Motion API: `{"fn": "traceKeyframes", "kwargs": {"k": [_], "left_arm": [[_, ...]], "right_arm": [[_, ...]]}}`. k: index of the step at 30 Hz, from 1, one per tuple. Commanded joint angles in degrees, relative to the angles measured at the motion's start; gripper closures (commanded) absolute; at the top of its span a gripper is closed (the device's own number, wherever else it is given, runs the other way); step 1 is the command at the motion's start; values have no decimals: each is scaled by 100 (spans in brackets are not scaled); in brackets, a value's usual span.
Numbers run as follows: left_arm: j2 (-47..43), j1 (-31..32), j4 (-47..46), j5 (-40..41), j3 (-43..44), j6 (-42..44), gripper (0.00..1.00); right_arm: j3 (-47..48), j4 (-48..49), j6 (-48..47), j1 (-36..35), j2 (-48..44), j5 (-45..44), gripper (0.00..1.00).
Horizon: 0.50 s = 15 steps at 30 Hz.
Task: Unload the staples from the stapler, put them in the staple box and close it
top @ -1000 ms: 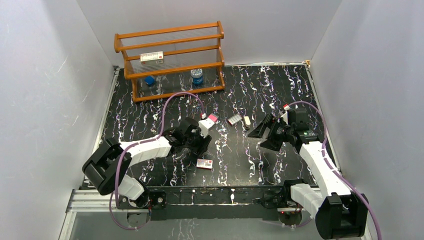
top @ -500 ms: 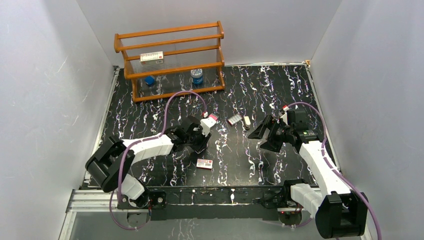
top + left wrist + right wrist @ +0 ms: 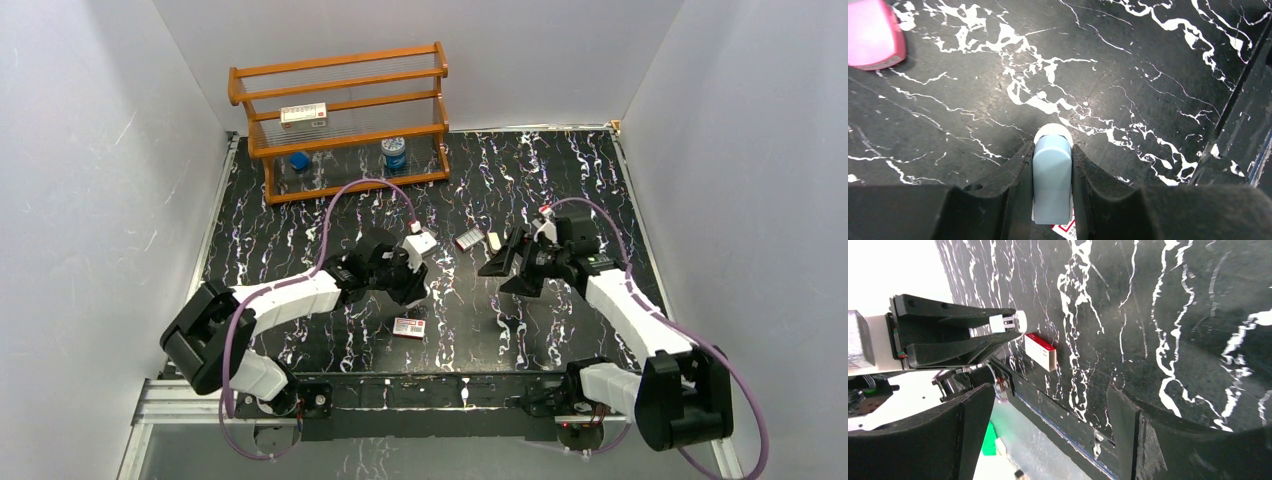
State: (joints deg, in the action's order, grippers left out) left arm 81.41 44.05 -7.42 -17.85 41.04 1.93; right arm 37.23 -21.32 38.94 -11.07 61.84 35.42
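The stapler [image 3: 1051, 180] is a small light-blue piece clamped between the black fingers of my left gripper [image 3: 1051, 146], which is shut on it. Its rounded end sticks out past the fingertips, low over the black marbled table [image 3: 1128, 65]. In the top view the left gripper [image 3: 410, 291] sits left of centre, and its fingers hide the stapler there. My right gripper [image 3: 503, 272] stands open near the centre, nothing between its jaws, facing the left one. The right wrist view shows the stapler [image 3: 1008, 322] at the left gripper's fingertips, beyond the open right gripper [image 3: 1050, 390].
A red-and-white box [image 3: 409, 327] lies just in front of the left gripper. A pink block [image 3: 870, 32] lies beyond it. Two small items [image 3: 468, 240] lie at mid-table. A wooden rack [image 3: 340, 120] with a box and two blue jars stands at the back left.
My left gripper has shut on the stapler. The right arm has swung left towards the centre, still open.
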Motion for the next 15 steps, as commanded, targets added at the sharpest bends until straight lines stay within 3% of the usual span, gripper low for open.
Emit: {"fn": "traceKeyframes", "kwargs": {"k": [1, 7, 15], "left_arm": [[87, -2, -227, -603, 229, 19, 100], [-108, -2, -240, -1275, 90, 522, 100], [-632, 7, -519, -1413, -235, 756, 100]], "right_arm": [[309, 339, -118, -559, 509, 92, 10], [393, 673, 143, -1297, 1088, -141, 11], [534, 1363, 562, -2037, 1582, -281, 12]]}}
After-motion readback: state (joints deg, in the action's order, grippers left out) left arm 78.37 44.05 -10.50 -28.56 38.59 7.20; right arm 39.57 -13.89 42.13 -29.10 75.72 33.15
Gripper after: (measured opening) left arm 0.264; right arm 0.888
